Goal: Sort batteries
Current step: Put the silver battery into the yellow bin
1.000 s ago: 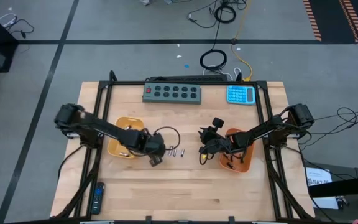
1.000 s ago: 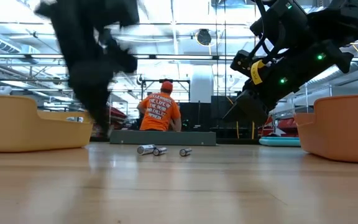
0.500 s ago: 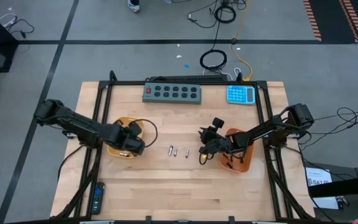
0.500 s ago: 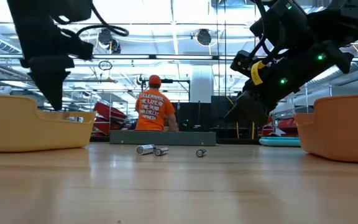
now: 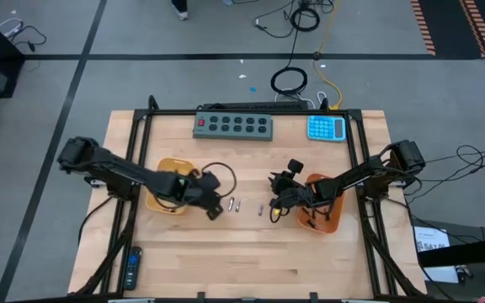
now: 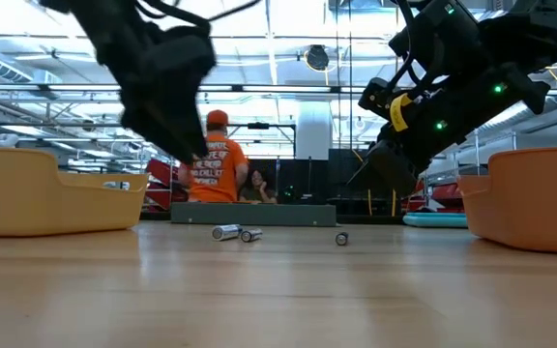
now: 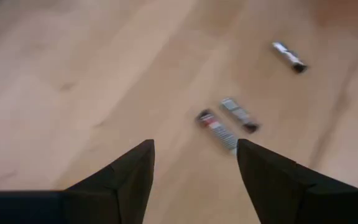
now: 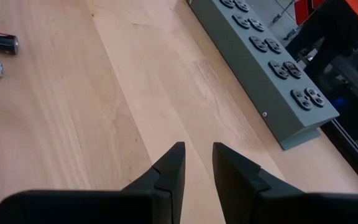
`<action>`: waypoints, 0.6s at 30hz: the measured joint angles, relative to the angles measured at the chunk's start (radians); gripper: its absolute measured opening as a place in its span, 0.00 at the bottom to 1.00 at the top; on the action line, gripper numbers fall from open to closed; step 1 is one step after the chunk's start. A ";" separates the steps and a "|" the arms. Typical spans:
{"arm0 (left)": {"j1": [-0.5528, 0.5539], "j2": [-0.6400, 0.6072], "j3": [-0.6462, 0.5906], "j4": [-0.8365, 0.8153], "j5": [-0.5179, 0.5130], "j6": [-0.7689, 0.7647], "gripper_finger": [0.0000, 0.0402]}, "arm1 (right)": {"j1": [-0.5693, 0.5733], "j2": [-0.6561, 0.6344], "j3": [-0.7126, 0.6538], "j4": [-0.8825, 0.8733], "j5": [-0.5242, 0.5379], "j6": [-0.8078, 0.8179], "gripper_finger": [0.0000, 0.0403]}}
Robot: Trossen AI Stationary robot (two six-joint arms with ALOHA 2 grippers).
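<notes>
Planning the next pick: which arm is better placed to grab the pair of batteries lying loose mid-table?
Left, probably. The left gripper hovers open right beside the two batteries, which sit ahead of its fingers. The right gripper is farther off, nearer the lone battery.

Left gripper swung back out from over left orange tray toward batteries at table centre, fingers spread; third battery rolled further toward right arm; person in orange shirt moved left in background.
</notes>
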 joint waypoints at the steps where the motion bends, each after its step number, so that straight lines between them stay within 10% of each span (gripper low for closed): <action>1: 0.007 0.023 0.000 0.042 0.021 0.009 0.58 | 0.000 0.000 0.000 0.000 0.000 0.000 0.18; 8: 0.036 0.190 0.087 0.097 0.044 0.070 0.52 | 0.000 0.000 0.000 -0.005 -0.027 -0.003 0.18; 12: 0.034 0.265 0.167 0.093 0.049 0.180 0.52 | -0.010 -0.022 0.005 -0.043 -0.356 -0.094 0.18; 18: 0.020 0.279 0.181 0.102 -0.048 0.297 0.52 | -0.006 -0.084 0.132 -0.442 -0.386 -0.143 0.19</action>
